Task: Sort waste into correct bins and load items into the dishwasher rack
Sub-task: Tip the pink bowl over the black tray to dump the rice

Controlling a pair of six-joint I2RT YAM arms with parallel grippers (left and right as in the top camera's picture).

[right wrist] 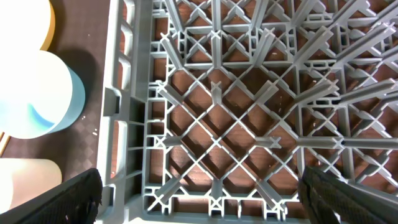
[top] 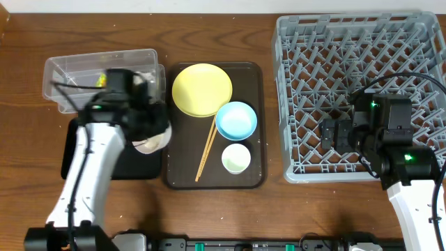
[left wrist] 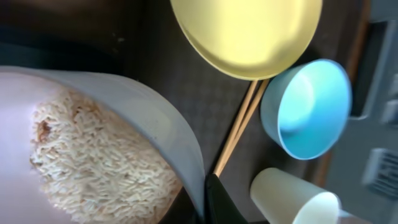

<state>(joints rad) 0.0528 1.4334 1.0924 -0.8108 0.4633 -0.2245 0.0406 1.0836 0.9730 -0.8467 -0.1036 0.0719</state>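
Overhead: left tool [top: 145, 131] is clenched on the white bowl [top: 152, 143], just left of the serving tray [top: 259, 77]. The black tray [top: 136, 167] is also left of it, and the clear tub [top: 77, 73] is up-left. On the serving tray are the yellow plate [top: 202, 89], blue bowl [top: 236, 120], cup [top: 235, 158] and chopsticks [top: 207, 148]. The dishwasher rack [top: 362, 42] sits right of the serving tray, with the right tool [top: 333, 132] above it.

Left wrist: rice [left wrist: 93, 162] is heaped in the white bowl, with one finger [left wrist: 217, 199] at the rim.

Right wrist: right tool's fingers are spread wide, released, over the rack's lattice.

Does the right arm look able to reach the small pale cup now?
Probably yes. The right gripper is open and empty over the rack; the cup stands uncovered on the brown tray just beyond the rack wall.
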